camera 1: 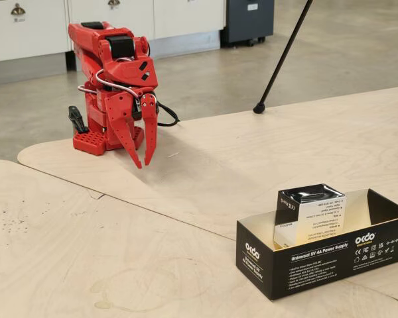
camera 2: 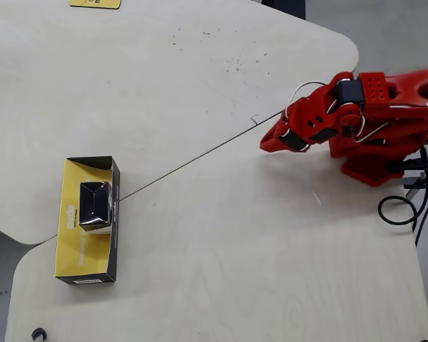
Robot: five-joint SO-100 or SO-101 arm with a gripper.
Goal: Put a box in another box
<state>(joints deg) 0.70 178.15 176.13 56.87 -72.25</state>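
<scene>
1. Gripper (camera 1: 144,163) first: it hangs near the red arm's base (camera 1: 93,141), tips pointing down at the surface (camera 1: 205,165). The two fingers sit a little apart, with a thin gap between the tips. It holds nothing.

2. From above, the gripper (camera 2: 265,145) looks tucked in close to the arm's base (camera 2: 371,165). I think the arm is folded up like this because it is resting and has no job for now.

3. The small white box (camera 1: 309,215) with the shiny black top stands upright inside the long black box (camera 1: 322,255). It sticks up above the low walls, so its white side with tiny writing shows.

4. In the overhead view, the small white box (camera 2: 95,205) sits in the upper part of the long black box (camera 2: 113,242). The yellow floor below it is bare. It seems to lean close to one wall, but I cannot tell if it touches.

5. The long black box sits near the surface's edge, well apart from the gripper. Nothing is touching it.

6. I think the job is done, because the small box is already in the big one.

7. A thin black pole (camera 1: 282,56) stands on the surface near its far edge, and a black cable (camera 2: 399,214) curls beside the base.
</scene>
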